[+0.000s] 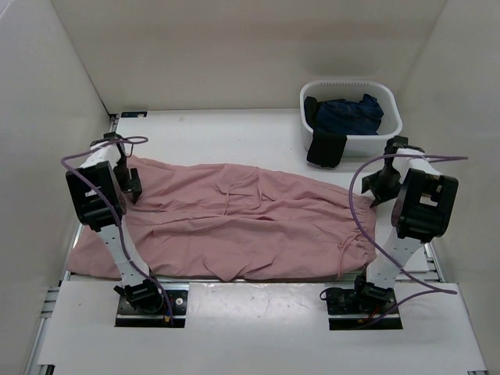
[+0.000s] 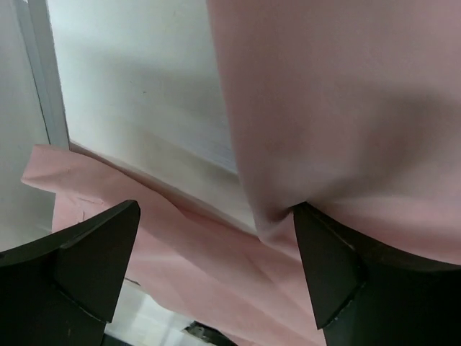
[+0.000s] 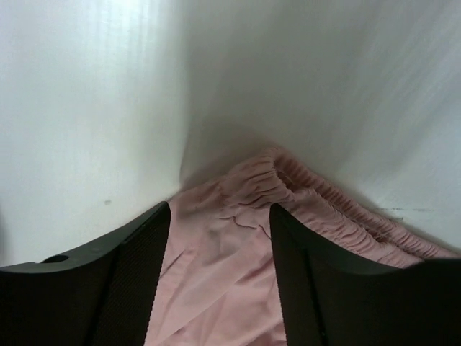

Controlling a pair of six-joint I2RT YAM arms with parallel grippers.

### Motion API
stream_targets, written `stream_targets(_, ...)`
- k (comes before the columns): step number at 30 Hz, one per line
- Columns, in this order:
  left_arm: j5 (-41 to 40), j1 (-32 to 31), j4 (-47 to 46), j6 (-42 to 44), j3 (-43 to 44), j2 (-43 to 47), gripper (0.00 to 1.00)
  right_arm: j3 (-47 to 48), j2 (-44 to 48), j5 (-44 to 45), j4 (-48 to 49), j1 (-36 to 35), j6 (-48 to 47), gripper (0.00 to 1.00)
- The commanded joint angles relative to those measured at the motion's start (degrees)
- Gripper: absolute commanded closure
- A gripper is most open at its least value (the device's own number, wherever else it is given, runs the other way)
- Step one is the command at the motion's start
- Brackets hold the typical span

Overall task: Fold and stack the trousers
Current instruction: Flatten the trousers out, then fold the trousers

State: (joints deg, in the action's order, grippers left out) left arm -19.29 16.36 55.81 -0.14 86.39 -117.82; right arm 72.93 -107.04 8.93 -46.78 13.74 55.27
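Right now the trousers (image 1: pixel 234 219) lie spread flat across the table (image 1: pixel 234 133), running from my left arm over to my right arm, with the near edge of the cloth close to the front of the table. The gathered waistband (image 3: pixel 317 191) is at my right side and the leg ends are at my left.

My left claw (image 2: pixel 216 209) stands wide, at the far left end of the cloth. In the wrist view a fold of pink cloth hangs close to the lens, and its lower edge comes down to the tip of one finger (image 2: pixel 338 274). I cannot tell whether the cloth touches that tip. Nothing is pinched between the two tips. More pink cloth lies flat below, with a strip of bare white table showing between the two.

My right claw (image 3: pixel 220 209) is partly apart, narrower than the left one. It straddles the corner of the waistband, with pink cloth lying in the gap between the tips, and the tips are not clamped on it.

At the far right of the table, well apart from the trousers, sits a white basket (image 1: pixel 367 145). A navy garment (image 1: pixel 351 116) is bundled inside it, and a black garment (image 1: pixel 326 148) hangs over its near-left rim
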Motion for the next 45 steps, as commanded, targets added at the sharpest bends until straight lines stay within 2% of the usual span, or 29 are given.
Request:
stream_targets(1, 5.3, -1.3, 1.6, 0.1, 6.5, 6.6, 0.0, 6.3, -0.8, 1.5, -0.4, -1.0, -7.4, 0.37)
stream_targets(4, 11.7, -1.3, 1.6, 0.1, 16.1, 5.4, 0.0, 11.3, -3.2, 0.9, -3.6, -2.2, -9.6, 0.34)
stream_targets(6, 12.4, -1.3, 1.6, 0.1, 22.8, 2.5, 0.0, 11.8, -3.7, 0.2, -4.1, -2.2, -9.7, 0.33)
stream_targets(10, 13.5, -1.3, 3.7, 0.1, 33.7, -8.8, 0.0, 11.3, -3.7, 0.2, -3.0, -2.7, -8.4, 0.29)
stream_targets(11, 16.0, -1.3, 4.4, 0.1, 39.2, -13.4, 0.0, 11.3, -3.7, 0.2, -3.0, -2.8, -8.4, 0.29)
stream_targets(14, 22.8, -1.3, 3.6, 0.1, 45.3, -19.7, 0.0, 12.7, -5.2, 0.2, -3.0, -3.3, -8.4, 0.27)
stream_targets(17, 22.9, -1.9, 1.1, 0.1, 46.2, -21.8, 0.0, 14.3, -6.8, 0.2, -4.2, -3.3, -8.4, 0.26)
stream_targets(23, 13.9, -1.9, 0.6, 0.1, 45.0, -27.5, 0.0, 13.0, -7.9, -0.3, -4.7, -3.3, -7.9, 0.25)
stream_targets(25, 13.9, -1.9, 0.6, 0.1, 43.3, -28.3, 0.0, 13.0, -8.5, -0.3, -4.7, -3.8, -7.9, 0.3)
stream_targets(26, 13.9, -1.9, 0.6, 0.1, 42.7, -28.9, 0.06, 13.0, -9.4, -0.3, -4.7, -3.8, -7.9, 0.43)
stream_targets(27, 14.6, -1.9, 0.6, 0.1, 42.1, -28.9, 0.32, 13.0, -9.4, -0.3, -4.7, -3.8, -7.9, 0.5)
stream_targets(28, 14.6, -1.9, 0.6, 0.1, 40.9, -28.9, 0.65, 13.6, -10.3, -1.0, -4.7, -3.8, -7.9, 0.59)
stream_targets(29, 14.6, -1.9, 0.0, 0.1, 40.4, -28.9, 0.86, 13.6, -11.1, -1.6, -4.2, -3.8, -7.9, 0.69)
stream_targets(30, 14.6, -1.9, 0.0, 0.1, 40.3, -28.9, 0.86, 14.2, -11.1, -1.6, -4.2, -3.8, -7.9, 0.87)
stream_targets(32, 13.1, -1.9, -0.5, 0.1, 39.8, -27.0, 0.86, 15.9, -11.7, -2.2, -4.7, -3.8, -7.9, 0.99)
stream_targets(33, 12.4, -1.9, -0.5, 0.1, 40.5, -26.4, 0.86, 16.5, -11.7, -2.2, -4.7, -3.8, -8.4, 1.0)
stream_targets(41, 2.7, -1.9, -3.3, 0.1, 40.9, -11.3, 0.86, 21.6, -4.4, -4.7, -5.2, -3.8, -10.3, 1.0)
stream_targets(42, 2.7, -1.9, -3.3, 0.1, 40.1, -10.1, 0.86, 22.3, -3.1, -4.7, -6.3, -3.8, -10.9, 0.93)
stream_targets(45, 3.3, -3.3, -3.3, 0.1, 33.4, -5.9, 0.86, 21.5, -1.2, -4.0, -9.3, -3.8, -11.5, 0.48)
